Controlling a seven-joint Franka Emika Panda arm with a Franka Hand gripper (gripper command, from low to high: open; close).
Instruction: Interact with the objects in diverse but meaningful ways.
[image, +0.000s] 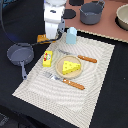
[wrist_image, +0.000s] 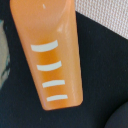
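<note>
Wrist view: the bread loaf (wrist_image: 50, 52) fills the frame, lying on the dark counter (wrist_image: 100, 75) beside the placemat (image: 70, 70). I cannot tell the gripper's spread. I judge it light, rigid, slippery plastic; grasp across its narrow sides.

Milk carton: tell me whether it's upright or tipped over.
Upright. The milk carton stands on its base at the placemat's far edge, gabled top pointing up.
</note>
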